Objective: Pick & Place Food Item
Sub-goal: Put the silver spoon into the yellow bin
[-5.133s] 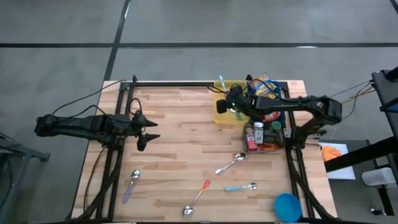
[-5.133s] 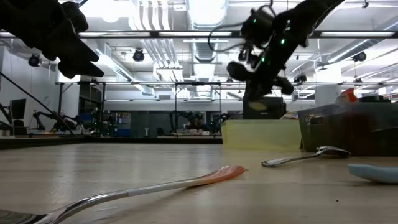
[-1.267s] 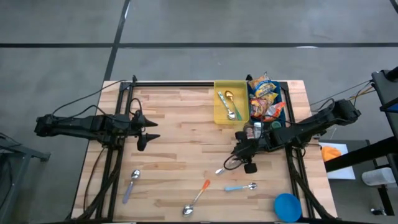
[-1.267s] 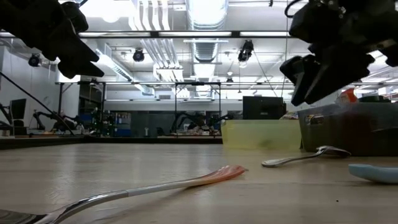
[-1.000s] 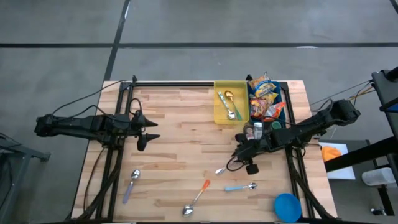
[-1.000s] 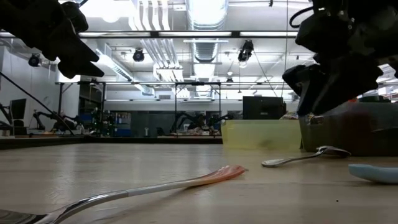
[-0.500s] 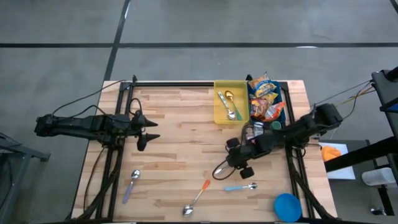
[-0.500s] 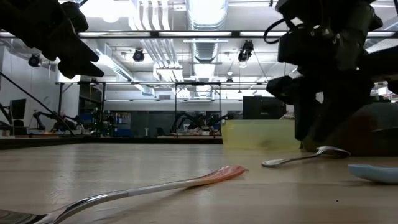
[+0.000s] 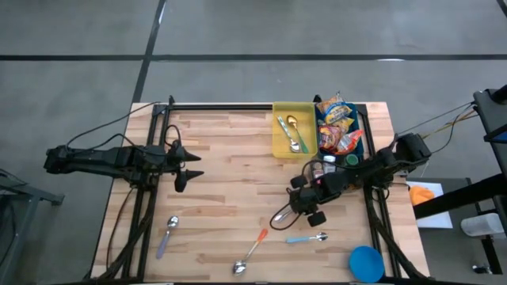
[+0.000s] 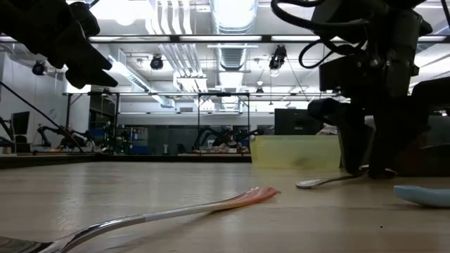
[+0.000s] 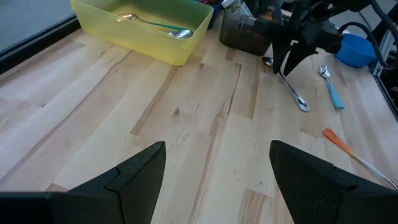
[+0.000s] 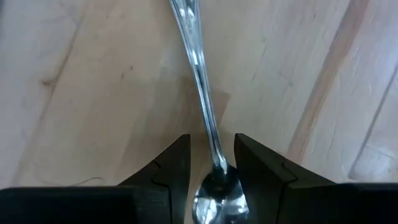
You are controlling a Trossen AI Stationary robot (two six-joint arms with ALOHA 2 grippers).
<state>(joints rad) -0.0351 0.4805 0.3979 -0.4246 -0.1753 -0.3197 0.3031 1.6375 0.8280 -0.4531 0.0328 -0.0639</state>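
Food packets (image 9: 338, 124) lie in a dark bin (image 9: 361, 119) at the table's far right, and no gripper touches them. My right gripper (image 12: 212, 165) points steeply down over a silver spoon (image 12: 200, 71) lying flat on the wood. It is open, one finger on each side of the spoon's neck just above the bowl, apart from it. In the high view the gripper (image 9: 299, 203) hides the bowl; only the spoon's handle (image 9: 280, 215) shows. My left gripper (image 9: 192, 167) hangs open over the table's left part.
A yellow bin (image 9: 279, 141) with two spoons stands beside the dark bin. A blue-handled spoon (image 9: 306, 237), an orange-handled one (image 9: 254, 249) and a purple-handled one (image 9: 168, 233) lie nearer the front edge. A blue bowl (image 9: 366, 263) sits at the near right corner.
My right gripper has moved toward the table's front edge and down, and has tipped from a slant to point nearly straight down. Its fingers now stand low on either side of the silver spoon. The spoon has stayed where it was.
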